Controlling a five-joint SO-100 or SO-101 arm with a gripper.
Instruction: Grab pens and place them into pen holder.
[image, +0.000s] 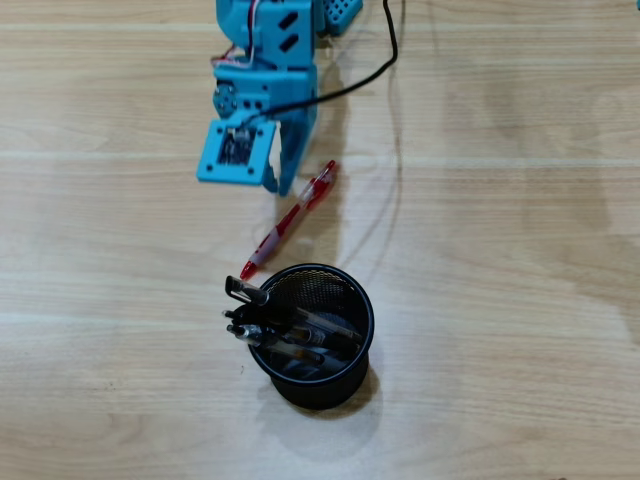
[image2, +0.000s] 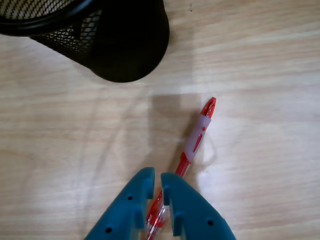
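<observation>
Blue claw (image2: 157, 187) sits nearly closed over the rear end of the red pen (image2: 197, 137), fingers above it; it doesn't grip the pen yet. That pen lies flat on the wooden table (image: 500, 300), near the black mesh pen holder (image: 345, 385), which holds several dark pens (image: 285, 325).

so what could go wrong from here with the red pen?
1. The end effector hovers above the red pen near one end, so it may tilt or slip when lifted.
2. The pen holder already holds several pens leaning across the opening; the red one could catch on them.
3. The holder sits close by and could get bumped.
</observation>
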